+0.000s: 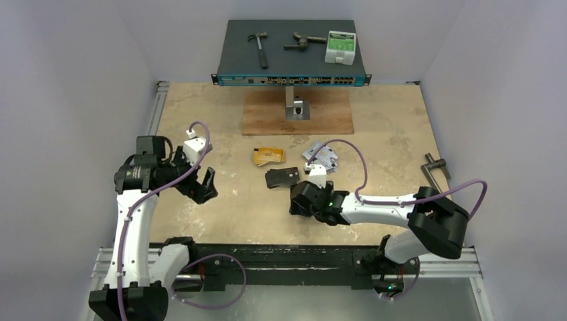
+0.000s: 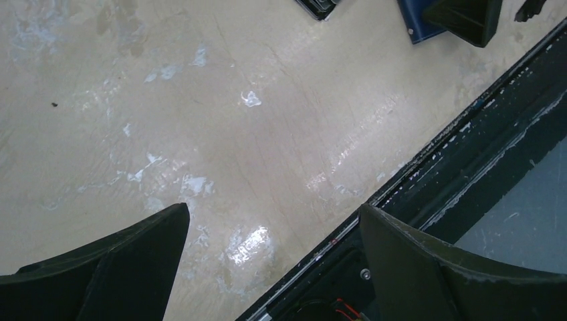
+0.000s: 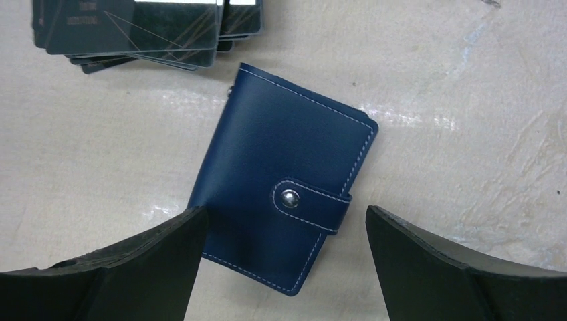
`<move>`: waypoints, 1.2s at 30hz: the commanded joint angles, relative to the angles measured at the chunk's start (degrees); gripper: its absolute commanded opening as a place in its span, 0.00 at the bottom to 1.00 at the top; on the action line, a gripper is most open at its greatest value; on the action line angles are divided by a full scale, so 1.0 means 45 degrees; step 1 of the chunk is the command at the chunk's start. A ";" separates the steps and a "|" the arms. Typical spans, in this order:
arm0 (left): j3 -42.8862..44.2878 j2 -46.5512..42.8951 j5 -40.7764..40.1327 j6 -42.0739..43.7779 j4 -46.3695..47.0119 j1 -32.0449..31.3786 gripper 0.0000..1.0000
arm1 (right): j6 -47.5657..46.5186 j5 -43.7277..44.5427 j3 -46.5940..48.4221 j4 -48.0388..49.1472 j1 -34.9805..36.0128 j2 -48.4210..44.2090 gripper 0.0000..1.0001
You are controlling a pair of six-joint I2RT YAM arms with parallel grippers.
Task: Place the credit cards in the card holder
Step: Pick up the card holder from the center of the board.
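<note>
Near left, the left fingers [image 2: 120, 267] hang spread above the bench [image 1: 388, 134], holding nothing. Right of centre, the right fingers [image 3: 120, 274] are spread over the card holder [image 3: 267, 154], which lies flat and snapped shut, ungripped. Black credit cards [image 3: 134, 30] lie fanned just beyond it.

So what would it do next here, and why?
Probably lower the right fingers and close them on the blue card holder. They stand open to either side of it, and its snap tab is shut, so it likely needs opening before any cards go in.
</note>
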 commanded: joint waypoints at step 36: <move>-0.1195 0.0681 -0.1013 0.0291 0.2497 -0.4186 1.00 | -0.0222 -0.6699 -0.3400 0.7761 -0.4901 0.0453 0.53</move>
